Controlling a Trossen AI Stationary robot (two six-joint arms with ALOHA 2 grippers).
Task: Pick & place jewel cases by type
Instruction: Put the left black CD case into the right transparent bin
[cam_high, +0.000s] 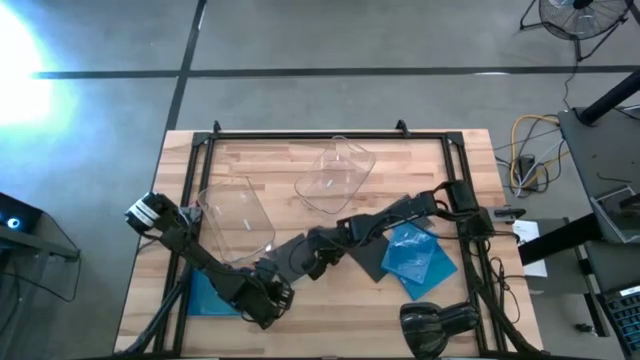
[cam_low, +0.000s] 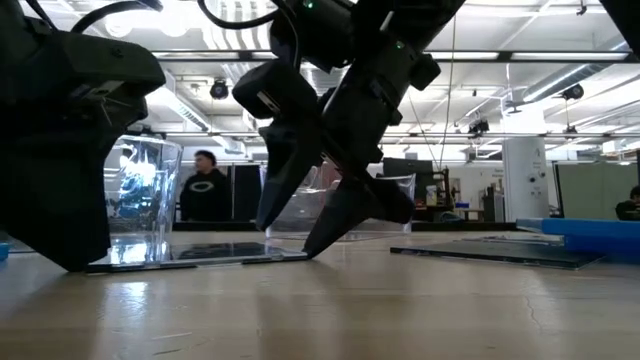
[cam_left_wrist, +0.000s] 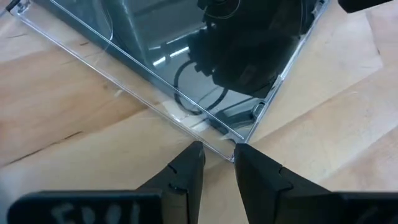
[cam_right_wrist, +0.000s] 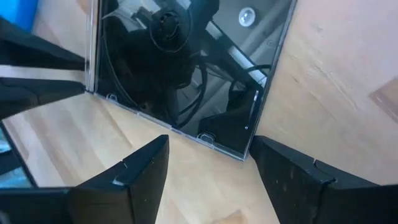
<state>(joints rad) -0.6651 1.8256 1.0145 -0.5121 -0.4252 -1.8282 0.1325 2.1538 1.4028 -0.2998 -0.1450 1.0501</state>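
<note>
Low in the overhead frame, just left of centre, a dark jewel case (cam_high: 290, 255) lies flat on the bench (cam_high: 330, 320) between both arms. The left pincer (cam_high: 272, 297) sits at its lower corner, fingers narrowly parted with the case corner at the gap between their tips, nothing visibly pinched. The right pincer (cam_high: 318, 262) hovers at the case's right edge, fingers spread wide and empty. Right of centre lie blue jewel cases (cam_high: 420, 255) partly over another dark case (cam_high: 368, 260). One blue case (cam_high: 208, 295) shows at lower left. Two clear trays (cam_high: 335, 175) sit higher up
</note>
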